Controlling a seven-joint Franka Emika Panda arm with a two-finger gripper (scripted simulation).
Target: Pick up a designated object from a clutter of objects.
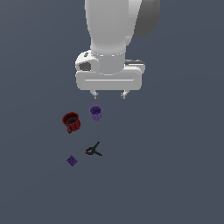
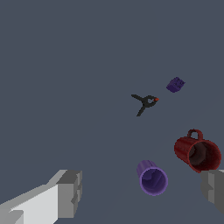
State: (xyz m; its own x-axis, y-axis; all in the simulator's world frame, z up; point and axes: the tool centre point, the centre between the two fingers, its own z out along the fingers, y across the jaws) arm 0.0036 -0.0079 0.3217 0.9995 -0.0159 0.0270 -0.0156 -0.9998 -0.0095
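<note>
While the end effector [image 1: 109, 94] hovers open and empty above the tabletop [image 1: 175, 175], the approach step applies: shift toward the upright dark red mug [image 1: 71, 122] beside the purple cup [image 1: 96, 113], then descend.

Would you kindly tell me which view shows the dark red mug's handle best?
The wrist view: the dark red mug appears large there, its handle loop outlined clearly. In the exterior view the mug is small, and its handle is only a dim nub.
</note>
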